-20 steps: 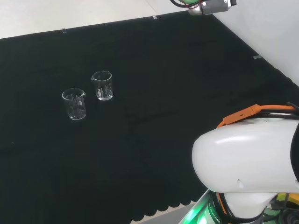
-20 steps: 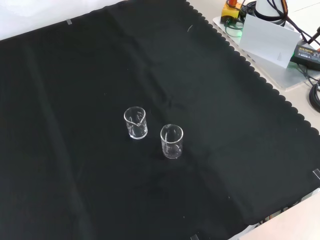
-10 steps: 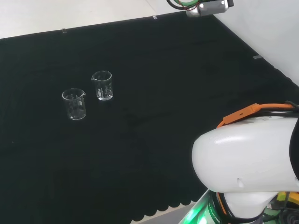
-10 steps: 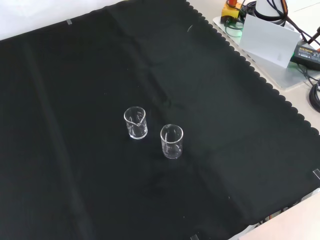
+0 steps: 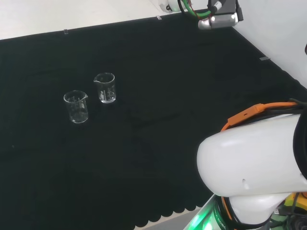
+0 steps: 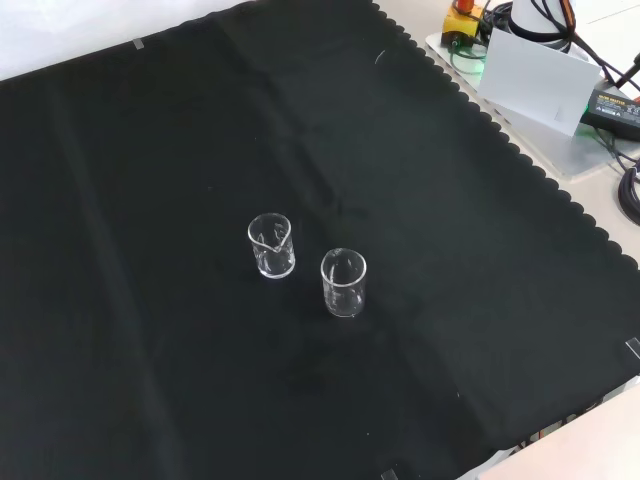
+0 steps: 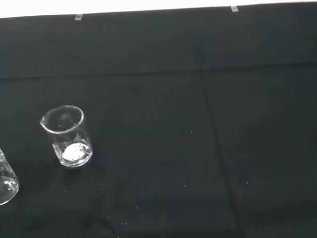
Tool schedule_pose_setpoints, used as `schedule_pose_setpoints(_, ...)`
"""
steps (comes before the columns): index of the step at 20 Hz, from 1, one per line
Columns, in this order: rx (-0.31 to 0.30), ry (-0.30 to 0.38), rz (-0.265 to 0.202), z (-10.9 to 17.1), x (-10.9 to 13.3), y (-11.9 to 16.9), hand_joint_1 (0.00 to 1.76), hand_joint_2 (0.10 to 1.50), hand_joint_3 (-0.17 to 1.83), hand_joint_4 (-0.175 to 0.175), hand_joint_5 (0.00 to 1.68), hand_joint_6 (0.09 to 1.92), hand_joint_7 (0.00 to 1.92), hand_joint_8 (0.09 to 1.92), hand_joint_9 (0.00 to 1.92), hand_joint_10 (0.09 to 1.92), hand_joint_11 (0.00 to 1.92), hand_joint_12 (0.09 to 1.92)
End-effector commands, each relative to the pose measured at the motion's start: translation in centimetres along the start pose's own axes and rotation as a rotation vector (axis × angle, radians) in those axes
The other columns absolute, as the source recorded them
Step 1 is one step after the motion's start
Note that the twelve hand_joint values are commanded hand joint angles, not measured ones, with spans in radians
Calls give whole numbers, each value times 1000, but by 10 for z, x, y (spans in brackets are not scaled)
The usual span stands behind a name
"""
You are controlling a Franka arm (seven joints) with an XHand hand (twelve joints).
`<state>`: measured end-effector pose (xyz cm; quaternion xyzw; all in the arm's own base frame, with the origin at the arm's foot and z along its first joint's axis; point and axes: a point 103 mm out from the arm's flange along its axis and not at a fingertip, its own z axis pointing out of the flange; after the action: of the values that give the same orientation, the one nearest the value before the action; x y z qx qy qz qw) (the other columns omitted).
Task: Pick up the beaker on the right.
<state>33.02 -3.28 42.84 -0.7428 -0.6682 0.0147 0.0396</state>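
Since the earlier frames, the camera-carrying part of the arm at the top of the head view had shifted a little to the right and lower, and the big white link at the lower right had tilted slightly; both beakers had stayed where they stood.

From the head view, two clear glass beakers stood upright on the black cloth (image 5: 158,72) of the worktop, near each other but not touching. The right-hand beaker (image 5: 105,87) stood a little farther back than the left-hand beaker (image 5: 76,106). The arm's white link (image 5: 249,163) rose at the lower right, well apart from both. Whether the fingers were apart or together could not be told.

From the front view, the same two beakers stood near the middle of the cloth (image 6: 150,150); one (image 6: 271,245) stood to the left and slightly farther off, the other (image 6: 343,283) to the right and closer.

From the wrist view, one beaker (image 7: 67,136) stood upright on the cloth (image 7: 198,124), spout turned toward the other glass piece (image 7: 6,181), which was cut off at the picture's edge just beside it.
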Motion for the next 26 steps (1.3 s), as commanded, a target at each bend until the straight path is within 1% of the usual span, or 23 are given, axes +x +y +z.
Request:
schedule_pose_setpoints(1,33,46,13,44,-8,28,372,1173,164,-40,203,87,114,494,128,645,0,870)
schedule_pose_setpoints(3,31,67,3,60,-12,46,376,1170,165,-41,205,87,115,496,130,647,0,874)
schedule_pose_setpoints(5,19,89,-17,77,-17,64,386,1165,165,-42,206,87,117,499,132,647,0,878)
schedule_pose_setpoints(9,42,130,-42,110,-26,101,400,1161,169,-43,208,87,117,504,135,649,0,884)
schedule_pose_setpoints(13,63,132,-63,134,-28,132,408,1161,172,-44,210,87,117,506,136,649,0,887)
schedule_pose_setpoints(17,71,148,-92,155,-20,155,412,1160,174,-45,212,87,117,508,137,649,0,889)
schedule_pose_setpoints(19,82,194,-110,166,-15,166,427,1154,174,-46,214,87,116,510,137,650,0,892)
schedule_pose_setpoints(20,81,210,-125,171,-12,171,442,1148,173,-46,214,87,116,511,137,650,0,893)
schedule_pose_setpoints(23,90,225,-166,186,0,185,517,1105,163,-46,216,87,117,516,142,651,0,894)
schedule_pose_setpoints(26,110,215,-216,199,14,197,620,1032,142,-46,218,87,119,521,146,650,0,895)
